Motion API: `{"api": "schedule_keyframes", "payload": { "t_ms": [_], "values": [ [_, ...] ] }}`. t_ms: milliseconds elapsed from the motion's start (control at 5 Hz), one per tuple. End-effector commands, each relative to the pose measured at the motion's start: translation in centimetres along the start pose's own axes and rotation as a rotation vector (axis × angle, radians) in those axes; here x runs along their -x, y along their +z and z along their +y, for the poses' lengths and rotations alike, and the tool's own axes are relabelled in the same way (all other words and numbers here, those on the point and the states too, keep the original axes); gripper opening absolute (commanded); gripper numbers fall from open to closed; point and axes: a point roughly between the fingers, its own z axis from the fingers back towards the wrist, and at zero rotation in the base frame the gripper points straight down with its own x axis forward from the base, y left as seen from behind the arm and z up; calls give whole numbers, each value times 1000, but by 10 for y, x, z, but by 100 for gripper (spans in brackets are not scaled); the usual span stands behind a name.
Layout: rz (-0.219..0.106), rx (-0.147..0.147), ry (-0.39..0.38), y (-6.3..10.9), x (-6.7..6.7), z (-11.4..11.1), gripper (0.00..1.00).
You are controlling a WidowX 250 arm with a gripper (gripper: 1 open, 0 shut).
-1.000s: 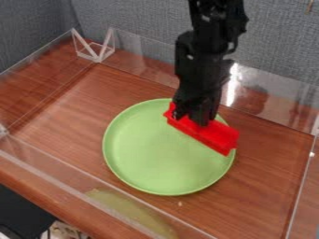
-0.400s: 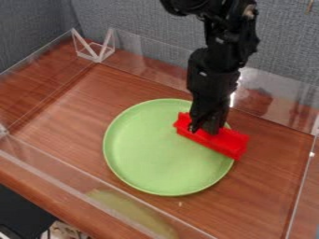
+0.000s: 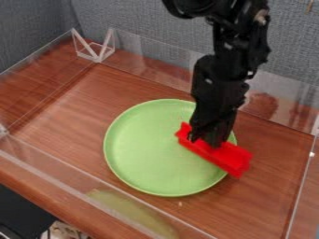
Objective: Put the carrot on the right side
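The carrot (image 3: 221, 152) is a bright red blocky bar lying across the right rim of the round lime-green plate (image 3: 144, 149), its lower end past the plate's edge. My black gripper (image 3: 204, 135) points straight down and is shut on the bar's upper left end. The arm rises from there toward the top of the view. Where the fingers meet the bar is partly hidden by the gripper's own body.
Clear plastic walls (image 3: 149, 213) fence the wooden table (image 3: 62, 93) on all sides. A small clear triangular stand (image 3: 95, 43) sits in the far left corner. Bare wood lies to the right of the plate, up to the right wall (image 3: 305, 177).
The gripper has carried the red bar to the right and slightly toward the camera, from over the plate's upper right part to across its right rim.
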Motion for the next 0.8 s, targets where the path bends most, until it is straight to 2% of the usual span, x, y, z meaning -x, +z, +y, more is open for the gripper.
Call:
{"api": "schedule_keyframes", "payload": {
  "t_ms": [0, 200, 400, 600],
  "values": [
    [18, 90, -48, 36, -14, -21, 0],
    [24, 101, -96, 43, -32, -29, 0],
    [50, 106, -201, 43, -17, -42, 0],
    [63, 107, -219, 45, 5, -55, 0]
  ]
}}
